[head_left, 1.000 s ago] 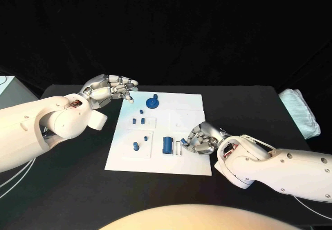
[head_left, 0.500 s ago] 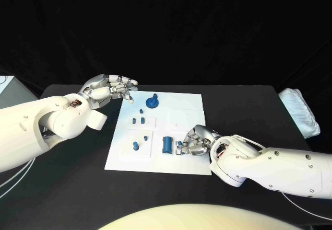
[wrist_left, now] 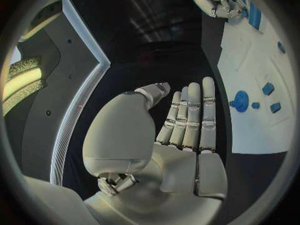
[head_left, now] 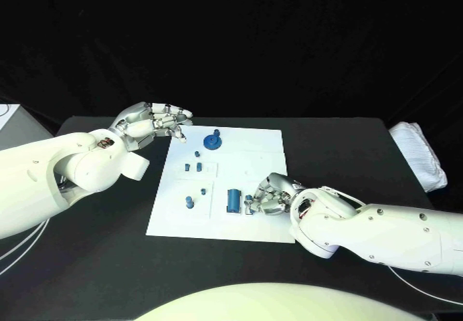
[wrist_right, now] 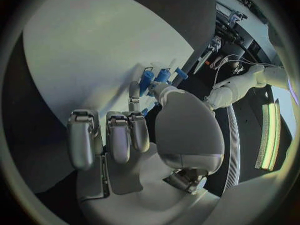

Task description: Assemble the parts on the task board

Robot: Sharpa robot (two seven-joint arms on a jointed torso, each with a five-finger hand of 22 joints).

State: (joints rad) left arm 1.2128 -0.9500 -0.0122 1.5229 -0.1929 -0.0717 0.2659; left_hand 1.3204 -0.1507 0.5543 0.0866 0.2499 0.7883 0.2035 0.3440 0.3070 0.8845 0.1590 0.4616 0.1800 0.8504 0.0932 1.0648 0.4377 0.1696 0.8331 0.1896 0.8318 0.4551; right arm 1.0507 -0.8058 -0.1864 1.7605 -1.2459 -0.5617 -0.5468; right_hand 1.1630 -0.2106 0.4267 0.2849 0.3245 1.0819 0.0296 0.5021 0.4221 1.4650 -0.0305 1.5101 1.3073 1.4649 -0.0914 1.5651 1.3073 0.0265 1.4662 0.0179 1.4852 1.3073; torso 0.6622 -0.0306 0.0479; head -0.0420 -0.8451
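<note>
The task board (head_left: 259, 226), a white plate, lies in the middle of the black surface (head_left: 96, 247), and the small blue parts sit on it: a round knobbed part (head_left: 213, 141) near its far edge, a few small pegs (head_left: 197, 165) below that, two more pegs (head_left: 190, 201) toward the near left, and a taller blue cylinder (head_left: 233, 200) close to the board's near middle. The right hand (head_left: 269, 197) is down over the board just beside that cylinder, fingers curled in toward a small blue piece (head_left: 249, 204) next to it; in the right wrist view the fingertips (wrist_right: 134, 91) reach in among the blue parts (wrist_right: 155, 77), and one finger and the thumb close together around something there, but I cannot tell whether the hand actually grips a part or only touches it. The left hand (head_left: 152, 122) hangs above the surface just off the board's far left corner, holding nothing; the left wrist view shows its fingers (wrist_left: 190, 116) straight and side by side with the thumb apart, an open palm over the dark surface beside the board's edge. A folded white cloth (head_left: 421, 155) lies at the surface's right edge, well apart from the board.
</note>
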